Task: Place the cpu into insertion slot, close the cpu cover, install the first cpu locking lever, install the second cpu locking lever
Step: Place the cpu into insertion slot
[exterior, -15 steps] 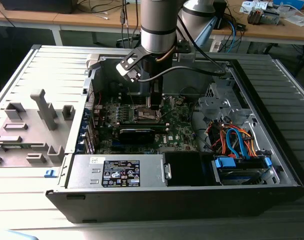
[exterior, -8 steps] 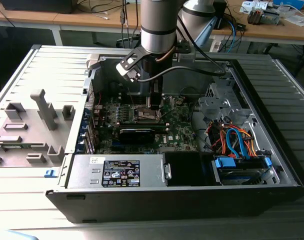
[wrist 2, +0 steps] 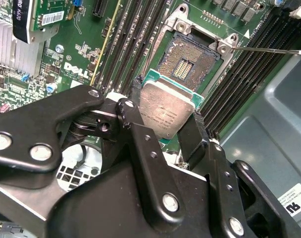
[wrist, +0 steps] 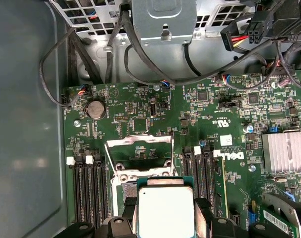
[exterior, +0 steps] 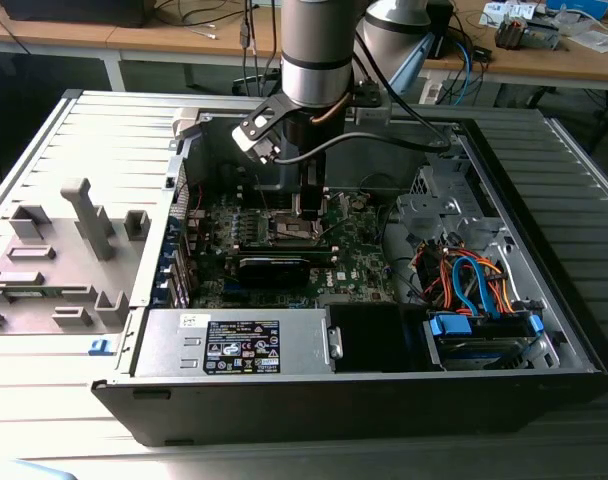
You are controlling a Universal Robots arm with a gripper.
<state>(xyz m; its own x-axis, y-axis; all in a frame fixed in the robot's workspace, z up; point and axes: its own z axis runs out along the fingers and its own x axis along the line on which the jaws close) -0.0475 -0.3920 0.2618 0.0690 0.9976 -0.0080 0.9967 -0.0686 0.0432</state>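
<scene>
Just beyond the pincer (wrist 2: pixel 166 109), pinching the cpu (wrist: pixel 164 212) by its edges, waits the bare insertion slot (wrist 2: pixel 187 63), where a tilted or off-centre drop could crush its pins.

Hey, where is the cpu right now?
In both wrist views the cpu is held by the gripper right at the open insertion slot, between the two banks of memory slots.

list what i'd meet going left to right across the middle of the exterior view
grey jig → tool, holding the cpu → orange and blue cables
</scene>
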